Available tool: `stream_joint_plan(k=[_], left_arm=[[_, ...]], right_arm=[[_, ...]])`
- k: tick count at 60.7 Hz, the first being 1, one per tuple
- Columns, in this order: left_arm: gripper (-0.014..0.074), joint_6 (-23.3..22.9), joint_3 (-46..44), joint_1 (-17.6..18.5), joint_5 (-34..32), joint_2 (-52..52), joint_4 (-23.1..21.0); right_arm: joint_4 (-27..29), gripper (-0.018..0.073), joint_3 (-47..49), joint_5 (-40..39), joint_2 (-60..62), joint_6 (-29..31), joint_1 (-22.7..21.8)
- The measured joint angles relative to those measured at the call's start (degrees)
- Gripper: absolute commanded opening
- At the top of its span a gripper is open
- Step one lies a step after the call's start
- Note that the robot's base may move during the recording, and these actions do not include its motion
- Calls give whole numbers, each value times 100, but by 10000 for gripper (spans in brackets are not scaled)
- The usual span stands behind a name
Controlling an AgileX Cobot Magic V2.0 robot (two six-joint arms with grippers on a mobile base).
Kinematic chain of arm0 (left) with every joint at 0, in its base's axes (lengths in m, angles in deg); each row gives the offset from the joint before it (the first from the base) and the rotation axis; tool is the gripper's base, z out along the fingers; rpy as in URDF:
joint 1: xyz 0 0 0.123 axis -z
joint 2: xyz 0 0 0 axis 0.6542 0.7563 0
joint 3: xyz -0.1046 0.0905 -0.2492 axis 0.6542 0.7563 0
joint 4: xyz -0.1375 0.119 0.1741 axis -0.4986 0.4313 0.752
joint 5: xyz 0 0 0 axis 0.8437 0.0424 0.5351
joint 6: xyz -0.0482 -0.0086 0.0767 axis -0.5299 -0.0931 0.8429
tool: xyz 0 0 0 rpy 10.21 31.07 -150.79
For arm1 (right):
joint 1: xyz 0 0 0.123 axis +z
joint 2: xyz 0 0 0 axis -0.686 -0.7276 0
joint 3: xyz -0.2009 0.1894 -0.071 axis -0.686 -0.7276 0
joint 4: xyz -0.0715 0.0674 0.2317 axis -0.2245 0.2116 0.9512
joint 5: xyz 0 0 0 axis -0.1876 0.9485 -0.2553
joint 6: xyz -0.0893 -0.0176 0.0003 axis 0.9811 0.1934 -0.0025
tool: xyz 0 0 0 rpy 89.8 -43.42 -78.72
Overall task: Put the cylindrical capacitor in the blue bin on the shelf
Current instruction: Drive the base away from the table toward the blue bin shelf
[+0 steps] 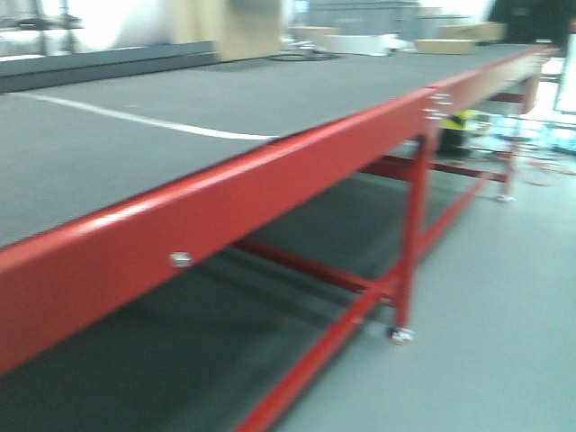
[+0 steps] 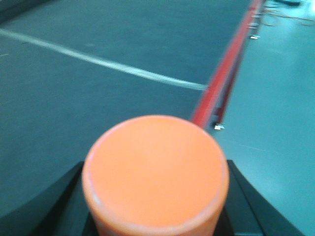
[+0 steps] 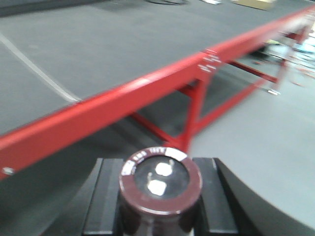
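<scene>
Dark cylindrical capacitor (image 3: 160, 184) pinched by right gripper (image 3: 160, 201), left gripper (image 2: 155, 219) pinching orange cylinder (image 2: 155, 172); red table rail (image 3: 98, 105) at ten o'clock may clip it.

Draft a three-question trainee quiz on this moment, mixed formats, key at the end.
1. Multiple choice: what does the right claw hold?
A) a blue bin
B) a cylindrical capacitor, dark, with two metal terminals on top
C) nothing
2. True or false: the left claw is empty.
3. Short answer: what colour is the frame of the table ahead?

Key:
1. B.
2. False: it grips an orange cylinder.
3. Red.
</scene>
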Motion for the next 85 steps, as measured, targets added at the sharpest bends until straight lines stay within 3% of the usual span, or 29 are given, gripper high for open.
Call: stream_joint_plan(k=[85], left_arm=[[-111, 0, 0, 0, 0, 0, 0]], right_arm=[[0, -159, 0, 0, 10, 0, 0]])
